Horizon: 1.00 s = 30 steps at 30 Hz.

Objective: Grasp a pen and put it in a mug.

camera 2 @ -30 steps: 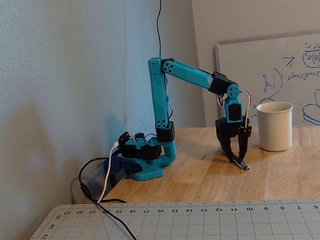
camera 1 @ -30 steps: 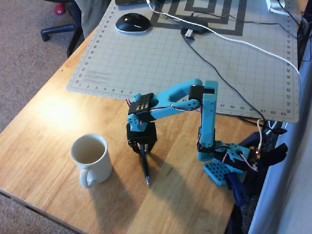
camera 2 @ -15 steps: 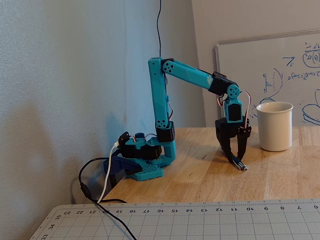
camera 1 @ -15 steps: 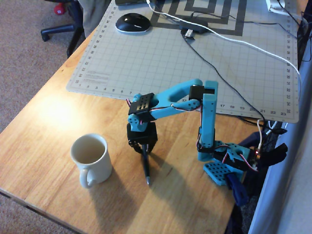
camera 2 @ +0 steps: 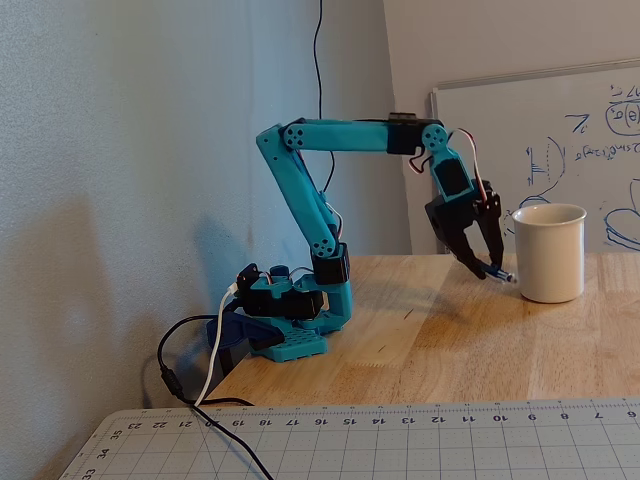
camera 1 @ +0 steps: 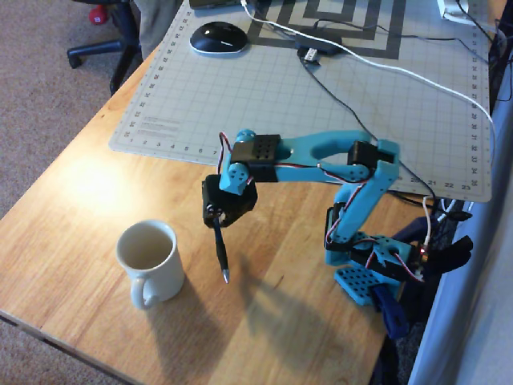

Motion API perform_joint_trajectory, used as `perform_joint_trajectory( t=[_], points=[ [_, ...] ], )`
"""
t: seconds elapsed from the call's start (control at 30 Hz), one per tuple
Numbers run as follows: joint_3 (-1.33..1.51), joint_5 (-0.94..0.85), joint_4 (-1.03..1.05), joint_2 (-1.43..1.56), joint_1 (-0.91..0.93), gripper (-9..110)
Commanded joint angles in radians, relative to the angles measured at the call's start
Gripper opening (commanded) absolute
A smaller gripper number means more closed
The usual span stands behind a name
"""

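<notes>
The cream-white mug (camera 1: pixel 151 261) stands upright on the wooden table, handle toward the front edge in the overhead view; in the fixed view the mug (camera 2: pixel 549 252) is at the right. My gripper (camera 1: pixel 216 223) points down just right of the mug and is shut on the upper end of the dark pen (camera 1: pixel 221 255). The pen slants down and away from the gripper, its silver tip low over the table. In the fixed view the gripper (camera 2: pixel 483 268) is just left of the mug, below its rim, and the pen (camera 2: pixel 501 275) pokes out toward the mug's base.
A grey cutting mat (camera 1: pixel 321 104) covers the back of the table, with a black mouse (camera 1: pixel 217 38) and cables (camera 1: pixel 377 68) on it. The arm's blue base (camera 1: pixel 373 269) is clamped at the right edge. The table's front edge runs close below the mug.
</notes>
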Motion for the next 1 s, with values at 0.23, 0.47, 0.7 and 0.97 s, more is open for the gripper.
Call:
perform_joint_trajectory(
  t=[0.23,0.47,0.7,0.97],
  points=[
    [-0.025,-0.746,-0.061,0.227,-0.003,2],
    [-0.009,-0.982,-0.431,0.229,-0.008,2],
    [-0.006,-0.985,-0.894,0.229,-0.011,2],
    [0.012,-0.997,-1.138,0.21,-0.091,2]
  ],
)
